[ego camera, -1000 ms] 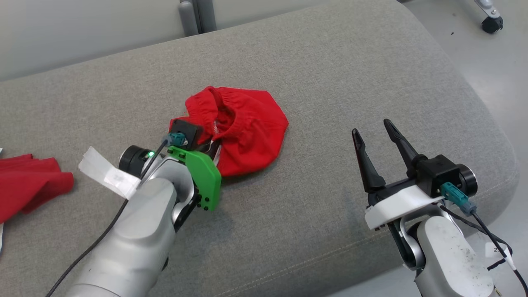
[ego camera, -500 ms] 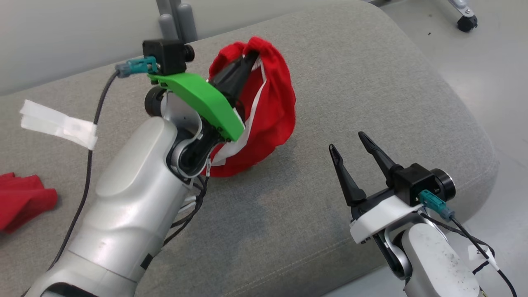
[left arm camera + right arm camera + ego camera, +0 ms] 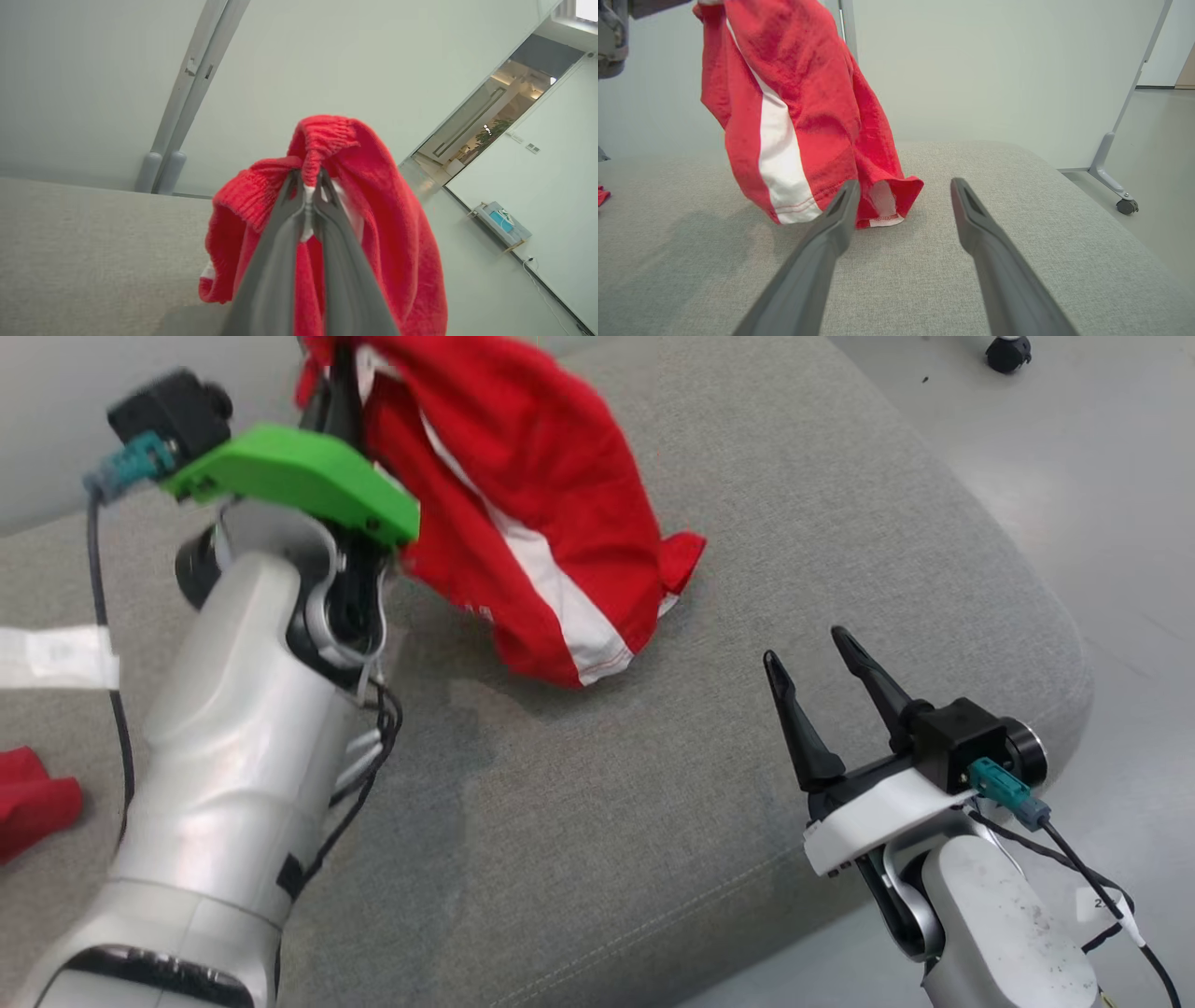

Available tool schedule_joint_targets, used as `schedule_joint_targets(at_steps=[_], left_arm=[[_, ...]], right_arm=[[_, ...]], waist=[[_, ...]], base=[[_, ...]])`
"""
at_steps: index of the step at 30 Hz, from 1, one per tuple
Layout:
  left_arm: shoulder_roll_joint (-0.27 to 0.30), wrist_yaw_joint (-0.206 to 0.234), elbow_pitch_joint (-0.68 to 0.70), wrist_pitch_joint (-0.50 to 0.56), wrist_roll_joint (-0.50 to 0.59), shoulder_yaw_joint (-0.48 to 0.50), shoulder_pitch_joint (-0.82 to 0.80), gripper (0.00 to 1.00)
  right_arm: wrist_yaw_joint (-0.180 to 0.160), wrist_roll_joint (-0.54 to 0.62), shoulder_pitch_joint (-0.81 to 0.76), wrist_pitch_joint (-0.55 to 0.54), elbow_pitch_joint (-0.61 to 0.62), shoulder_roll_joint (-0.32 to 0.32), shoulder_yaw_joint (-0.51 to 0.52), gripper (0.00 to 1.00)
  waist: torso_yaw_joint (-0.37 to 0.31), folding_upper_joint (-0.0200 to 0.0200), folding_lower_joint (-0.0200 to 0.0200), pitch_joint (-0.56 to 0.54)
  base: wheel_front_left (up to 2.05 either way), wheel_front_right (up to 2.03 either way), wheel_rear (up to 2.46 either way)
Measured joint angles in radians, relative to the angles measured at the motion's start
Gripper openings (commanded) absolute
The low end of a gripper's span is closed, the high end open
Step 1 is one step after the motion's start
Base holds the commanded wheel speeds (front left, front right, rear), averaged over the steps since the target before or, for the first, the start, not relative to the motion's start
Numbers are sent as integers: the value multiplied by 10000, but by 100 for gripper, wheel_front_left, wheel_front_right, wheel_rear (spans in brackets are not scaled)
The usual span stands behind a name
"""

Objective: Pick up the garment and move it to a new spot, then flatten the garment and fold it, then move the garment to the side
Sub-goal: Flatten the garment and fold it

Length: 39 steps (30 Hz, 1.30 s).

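Nearest, at lower right: right gripper (image 3: 807,647), fingers spread wide, empty, poised above the grey cushion (image 3: 653,859). Beyond it, toward the left: left gripper (image 3: 309,173) held high, clamped tight on the ribbed waistband of the garment (image 3: 523,476). Red, white-striped, hanging from that pinch, low hem down at the cushion (touching or just clear, hard to tell). Off at the left edge, a red cloth (image 3: 33,803) and a tape strip (image 3: 56,656). Farthest, a pale wall (image 3: 327,56).
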<state>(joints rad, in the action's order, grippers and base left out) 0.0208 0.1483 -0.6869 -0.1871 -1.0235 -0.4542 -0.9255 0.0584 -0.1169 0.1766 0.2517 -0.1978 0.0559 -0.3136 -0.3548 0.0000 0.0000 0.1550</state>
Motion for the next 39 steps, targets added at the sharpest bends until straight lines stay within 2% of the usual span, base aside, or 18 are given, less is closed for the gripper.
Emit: schedule_joint_targets(at_steps=[3, 6, 10, 18, 25, 39], left_arm=[[213, -84, -968, 6, 345, -222, 1123, 0], [685, -86, -1716, -50, 447, -234, 2246, 0], [1093, -88, -2102, -376, 502, 46, 2718, 0], [725, -163, -1967, -472, 598, -52, 2708, 0], [570, -222, -1618, -562, 1060, -316, 2518, 0], [353, -355, -1475, -614, 1221, -326, 2345, 0]], right_arm=[[-71, -67, -3, 0, -8, -10, 109, 100], [-59, -121, -3, 0, -67, -17, 119, 100], [-2, -155, 2, 0, -244, -21, 134, 100], [295, -382, 28, 2, -1072, -19, -63, 100], [558, -692, 430, -8, -2071, -17, -802, 100], [646, -2017, 1245, -144, -3319, 4, -2293, 100]], waist=[[218, 0, 0, 78], [484, 0, 0, 162], [883, 0, 0, 280], [1657, 0, 0, 456], [2274, 0, 0, 662], [2875, 0, 0, 1215]], base=[[0, 0, 0], [0, 0, 0], [0, 0, 0], [0, 0, 0], [0, 0, 0], [0, 0, 0]])
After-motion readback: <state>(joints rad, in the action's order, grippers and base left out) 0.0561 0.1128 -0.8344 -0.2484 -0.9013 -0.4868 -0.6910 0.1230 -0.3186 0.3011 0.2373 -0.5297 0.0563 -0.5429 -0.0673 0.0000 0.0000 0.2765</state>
